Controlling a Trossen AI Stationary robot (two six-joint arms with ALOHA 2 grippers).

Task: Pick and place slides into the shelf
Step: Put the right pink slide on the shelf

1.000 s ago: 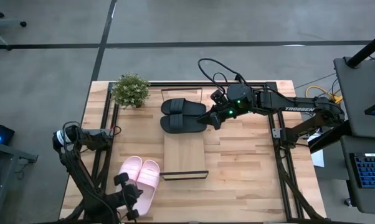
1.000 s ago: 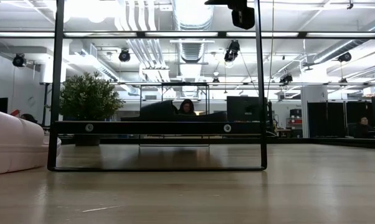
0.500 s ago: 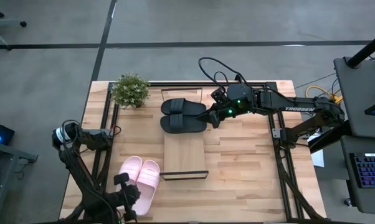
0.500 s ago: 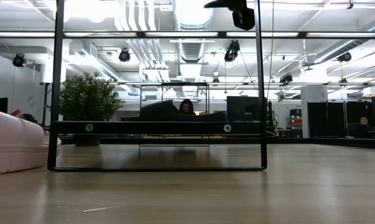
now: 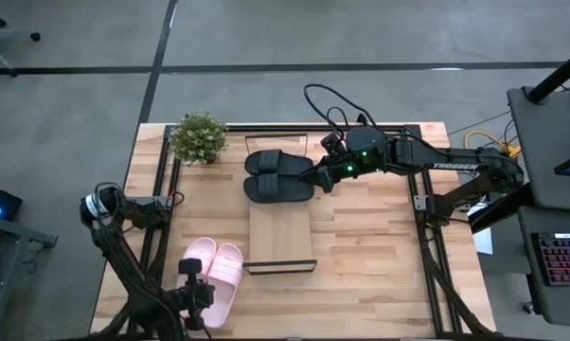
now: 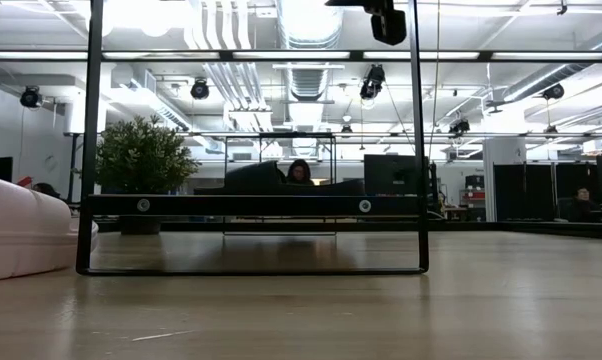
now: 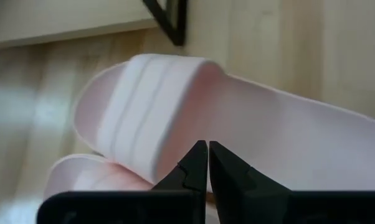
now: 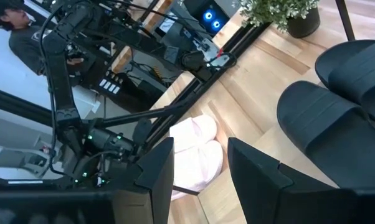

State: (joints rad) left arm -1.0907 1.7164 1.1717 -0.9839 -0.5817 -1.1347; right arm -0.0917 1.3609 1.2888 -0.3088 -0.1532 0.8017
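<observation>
From my remote station: the matte black pair of open-toe slides sits side by side on the far end of the long light-wood plank shelf with its thin dark metal frame. My right gripper hovers at the black pair's edge, fingers spread apart and holding nothing. The pale pink pair of slides lies on the wooden tabletop just beside the shelf's near end (left side), where my left gripper, fingers pressed together, hangs over them. A small potted plant stands at the far corner.
</observation>
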